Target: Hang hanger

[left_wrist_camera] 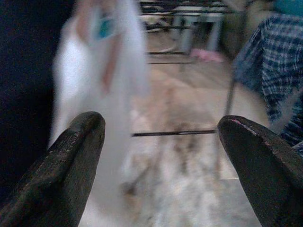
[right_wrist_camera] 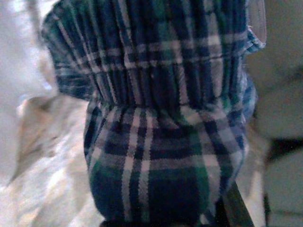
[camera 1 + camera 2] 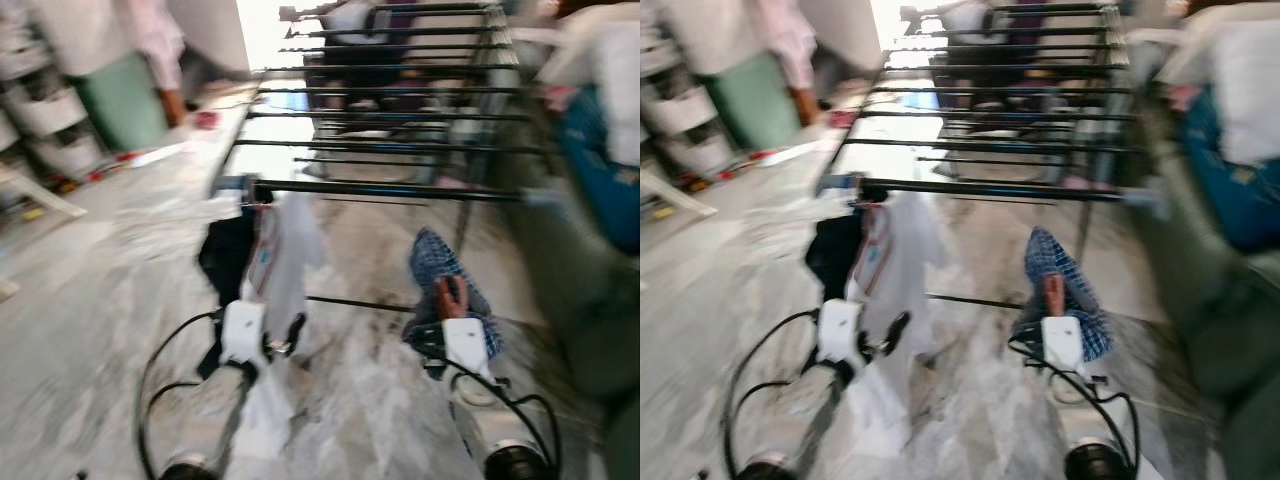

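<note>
A black drying rack (image 3: 390,190) with several bars stands ahead; the views are blurred. A white garment (image 3: 290,250) hangs from its nearest bar, with a dark garment (image 3: 225,255) just left of it. No hanger can be made out clearly. My left gripper (image 1: 161,156) is open, its fingers (image 1: 71,161) wide apart, just below and in front of the white garment (image 1: 94,85). My right gripper (image 3: 450,300) is raised under the near bar, wrapped in a blue plaid garment (image 2: 156,118) that it holds off the floor.
A light pink garment hangs at the far left. White shelves (image 3: 40,110) line the left wall. Something blue with white cloth on top sits at the right. A thin low bar (image 3: 360,303) crosses between my grippers.
</note>
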You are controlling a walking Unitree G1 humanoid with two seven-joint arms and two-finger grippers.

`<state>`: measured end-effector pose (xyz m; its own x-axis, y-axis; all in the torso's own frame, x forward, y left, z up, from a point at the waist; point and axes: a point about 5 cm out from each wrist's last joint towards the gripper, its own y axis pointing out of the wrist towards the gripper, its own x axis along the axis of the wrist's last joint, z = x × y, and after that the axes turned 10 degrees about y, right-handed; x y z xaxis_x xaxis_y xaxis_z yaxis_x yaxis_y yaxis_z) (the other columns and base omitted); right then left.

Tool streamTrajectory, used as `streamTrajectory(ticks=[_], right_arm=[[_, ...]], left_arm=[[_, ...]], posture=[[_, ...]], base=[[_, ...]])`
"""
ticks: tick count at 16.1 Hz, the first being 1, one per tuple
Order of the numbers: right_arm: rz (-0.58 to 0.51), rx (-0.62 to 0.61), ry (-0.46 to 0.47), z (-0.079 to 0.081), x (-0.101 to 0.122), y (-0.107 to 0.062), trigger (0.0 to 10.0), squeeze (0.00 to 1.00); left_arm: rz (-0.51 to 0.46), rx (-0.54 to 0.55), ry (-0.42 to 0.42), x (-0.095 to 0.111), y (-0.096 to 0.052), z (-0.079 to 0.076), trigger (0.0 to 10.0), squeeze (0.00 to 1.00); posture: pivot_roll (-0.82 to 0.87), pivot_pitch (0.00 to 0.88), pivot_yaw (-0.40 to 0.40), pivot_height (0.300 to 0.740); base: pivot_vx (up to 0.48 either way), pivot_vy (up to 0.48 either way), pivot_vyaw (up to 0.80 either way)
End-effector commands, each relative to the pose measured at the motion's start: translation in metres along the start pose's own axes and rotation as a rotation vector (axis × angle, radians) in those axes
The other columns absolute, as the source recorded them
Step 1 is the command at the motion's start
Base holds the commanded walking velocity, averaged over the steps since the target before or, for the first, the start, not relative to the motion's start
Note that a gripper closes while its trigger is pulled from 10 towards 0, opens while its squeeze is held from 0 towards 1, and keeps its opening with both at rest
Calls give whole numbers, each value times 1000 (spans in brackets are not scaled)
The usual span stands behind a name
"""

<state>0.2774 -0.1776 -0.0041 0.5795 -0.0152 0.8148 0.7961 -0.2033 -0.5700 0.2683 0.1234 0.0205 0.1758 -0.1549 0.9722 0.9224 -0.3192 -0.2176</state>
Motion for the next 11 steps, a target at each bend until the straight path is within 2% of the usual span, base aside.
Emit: streamTrajectory(ticks=[1, 6, 7, 11], right_arm=[[-47, 28, -15, 7, 13, -2, 10000, 0], [-145, 69, -8, 14, 43, -6, 10000, 0], [-182, 56, 12, 15, 64, -6, 10000, 0], [-207, 37, 67, 8, 92, -1, 10000, 0]], left_arm=[[-27, -19, 51, 4, -4, 0, 10000, 0], [-101, -88, 100, 11, -18, -7, 10000, 0], [-104, -93, 101, 12, -21, -6, 10000, 0], [-101, -104, 119, 12, -26, -4, 10000, 0]], posture=[[-185, 0, 84, 740], [-175, 0, 84, 740], [-167, 0, 87, 740], [-148, 8, 92, 740]], base=[[0, 0, 0], [0, 0, 0], [0, 0, 0], [0, 0, 0]])
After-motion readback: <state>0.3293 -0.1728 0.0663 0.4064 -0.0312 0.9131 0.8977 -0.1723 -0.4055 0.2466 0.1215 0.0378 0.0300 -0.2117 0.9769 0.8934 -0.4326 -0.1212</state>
